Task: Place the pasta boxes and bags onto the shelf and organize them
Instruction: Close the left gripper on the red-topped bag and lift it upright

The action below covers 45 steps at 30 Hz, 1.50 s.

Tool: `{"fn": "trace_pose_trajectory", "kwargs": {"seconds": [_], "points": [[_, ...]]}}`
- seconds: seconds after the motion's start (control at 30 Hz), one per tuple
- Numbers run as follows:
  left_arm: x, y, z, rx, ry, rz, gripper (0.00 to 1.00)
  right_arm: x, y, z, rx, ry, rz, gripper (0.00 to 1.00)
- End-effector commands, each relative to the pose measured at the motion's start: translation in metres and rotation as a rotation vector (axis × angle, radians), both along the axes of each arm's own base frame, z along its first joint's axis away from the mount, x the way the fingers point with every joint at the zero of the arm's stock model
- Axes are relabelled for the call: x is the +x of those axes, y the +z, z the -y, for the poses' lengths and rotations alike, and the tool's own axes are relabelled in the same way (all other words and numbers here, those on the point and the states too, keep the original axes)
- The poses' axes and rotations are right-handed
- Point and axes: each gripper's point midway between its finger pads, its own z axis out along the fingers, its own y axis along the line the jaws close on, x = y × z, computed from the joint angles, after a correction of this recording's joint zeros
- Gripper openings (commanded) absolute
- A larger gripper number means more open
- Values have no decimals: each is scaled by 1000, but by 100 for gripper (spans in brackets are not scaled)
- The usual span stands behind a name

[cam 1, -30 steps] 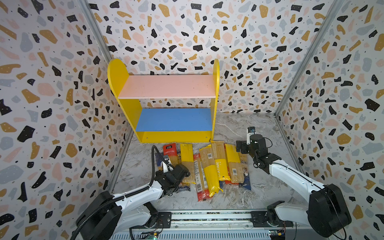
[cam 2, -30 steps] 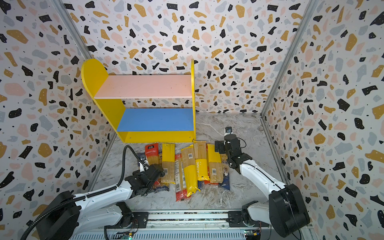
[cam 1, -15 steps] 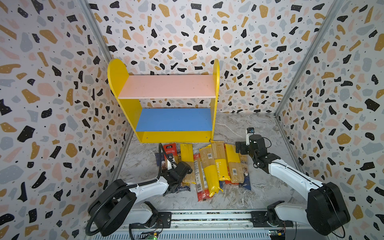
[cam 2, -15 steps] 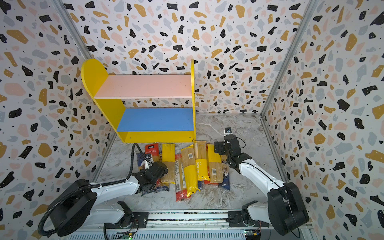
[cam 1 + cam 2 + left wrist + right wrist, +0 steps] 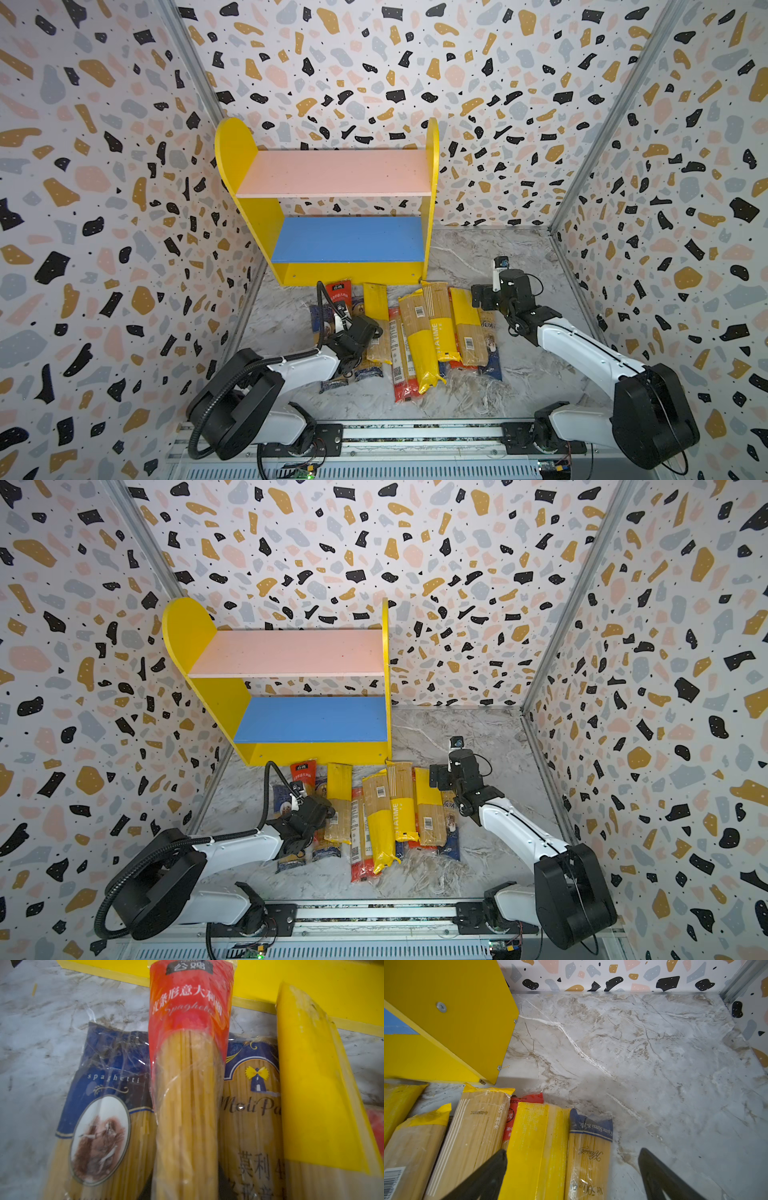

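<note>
A small shelf [image 5: 257, 216] of smooth painted board, with round-topped yellow sides, a pink upper board [image 5: 336, 172] and a blue lower board [image 5: 349, 239], stands by the speckled back wall [image 5: 415, 62] on a grey veined marble floor [image 5: 654, 1064]. The pasta packs [image 5: 419, 332] lie flat on the floor in a tight row just in front of the shelf's yellow base. They are long and narrow, mostly crinkly clear film showing straw-coloured strands, with yellow, red or dark blue ends. The left gripper [image 5: 353, 332] sits low over the row's left end, above a red-topped bag [image 5: 187, 1084] that rests on two dark blue bags [image 5: 104, 1076]; its fingers are closed on the red-topped bag, pinching it. The right gripper [image 5: 573, 1152] hangs over the row's right end, its black wedge fingers [image 5: 488, 1174] spread wide above a yellow pack [image 5: 533, 1147] and a blue-topped bag [image 5: 589, 1147]. Bare marble opens to the right of the row; on the left the side wall is near
</note>
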Motion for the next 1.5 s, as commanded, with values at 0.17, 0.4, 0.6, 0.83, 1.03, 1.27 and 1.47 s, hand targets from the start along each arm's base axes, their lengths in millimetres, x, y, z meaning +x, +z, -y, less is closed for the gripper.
{"fn": "trace_pose_trajectory", "kwargs": {"seconds": [0.17,0.4,0.6,0.83,1.03,1.27,1.47], "points": [[-13,23,9,-35,-90,-38,8,3,24,-6,55,17,43,99],[-3,71,16,-48,-146,62,0,2,27,-7,65,25,46,99],[0,102,24,-40,-229,102,0,1,31,-9,78,38,50,99],[-3,128,31,-85,-288,182,0,0,37,-11,92,51,55,99],[-6,136,27,-90,-293,212,0,-2,39,-12,99,57,54,99],[-11,177,48,-206,-392,278,0,-3,45,-13,108,61,64,99],[-19,235,57,-276,-461,344,0,-3,58,-16,124,78,81,99]]}}
